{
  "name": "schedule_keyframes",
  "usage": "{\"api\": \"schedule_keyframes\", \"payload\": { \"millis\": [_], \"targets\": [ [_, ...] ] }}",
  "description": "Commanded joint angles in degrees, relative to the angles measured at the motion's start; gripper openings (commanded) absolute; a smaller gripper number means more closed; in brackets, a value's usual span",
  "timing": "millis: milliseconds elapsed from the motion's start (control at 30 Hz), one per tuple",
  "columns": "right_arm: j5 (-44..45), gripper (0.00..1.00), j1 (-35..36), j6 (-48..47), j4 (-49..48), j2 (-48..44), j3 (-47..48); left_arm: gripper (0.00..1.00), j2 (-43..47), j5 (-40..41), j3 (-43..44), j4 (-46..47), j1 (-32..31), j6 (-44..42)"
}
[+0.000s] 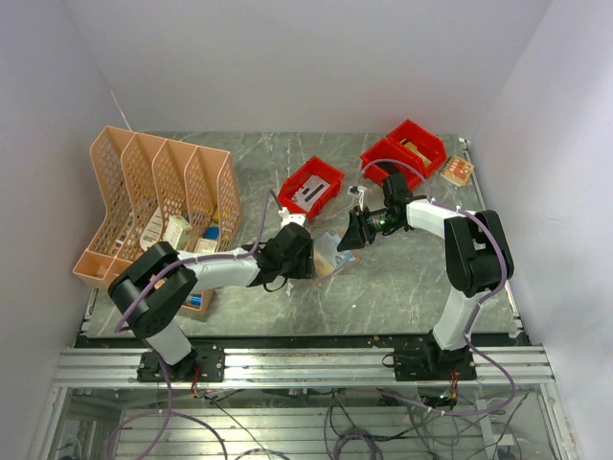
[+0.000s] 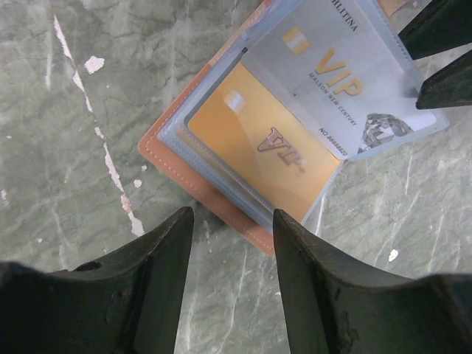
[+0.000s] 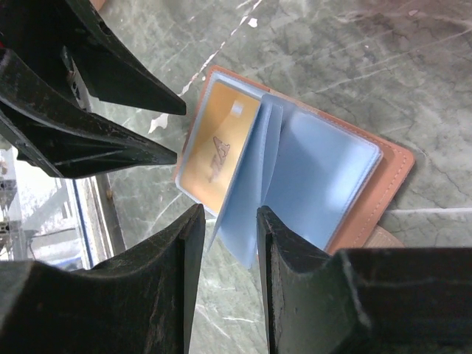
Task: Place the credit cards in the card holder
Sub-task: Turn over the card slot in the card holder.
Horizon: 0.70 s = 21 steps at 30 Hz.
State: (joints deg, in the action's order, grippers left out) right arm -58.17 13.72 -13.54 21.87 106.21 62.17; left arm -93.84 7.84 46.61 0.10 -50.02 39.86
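The card holder (image 1: 330, 257) (image 2: 192, 184) (image 3: 394, 173) lies open on the marble table, tan leather outside with clear bluish leaves inside. A gold card (image 2: 258, 140) (image 3: 214, 151) sits in the flat leaf. A pale bluish-white VIP credit card (image 2: 332, 74) shows in a raised leaf (image 3: 243, 177). That leaf stands between the jaws of my right gripper (image 1: 347, 240) (image 3: 229, 214), which are apart, with a gap showing on one side. Its fingers (image 2: 442, 81) reach the leaf's far edge. My left gripper (image 1: 312, 259) (image 2: 232, 217) is open over bare table at the holder's near corner, holding nothing.
A peach mesh file rack (image 1: 158, 192) with papers stands at the left. One red bin (image 1: 311, 185) sits just behind the grippers and another pair of red bins (image 1: 407, 149) at the back right, beside a small orange item (image 1: 458, 170).
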Motion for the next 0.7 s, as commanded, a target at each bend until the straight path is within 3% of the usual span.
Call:
{"api": "schedule_keyframes", "payload": {
  "millis": [0, 200, 367, 667],
  "targets": [
    [-2.85, 0.34, -0.18, 0.61, -0.90, 0.55, -0.38, 0.59, 4.59, 1.48, -1.38, -0.74, 0.71, -0.22],
    [-4.00, 0.34, -0.22, 0.67, -0.80, 0.92, -0.30, 0.58, 7.51, 1.27, -0.96, -1.36, 0.97, -0.26],
    [-4.72, 0.34, -0.20, 0.71, -0.95, 1.17, -0.38, 0.58, 6.37, -2.76, -0.27, 3.68, 1.97, 1.37],
    [-7.26, 0.34, -0.21, 1.27, -1.14, 2.03, -0.39, 0.77, 4.94, -6.81, -2.80, 16.92, 5.08, 9.76]
  ]
}}
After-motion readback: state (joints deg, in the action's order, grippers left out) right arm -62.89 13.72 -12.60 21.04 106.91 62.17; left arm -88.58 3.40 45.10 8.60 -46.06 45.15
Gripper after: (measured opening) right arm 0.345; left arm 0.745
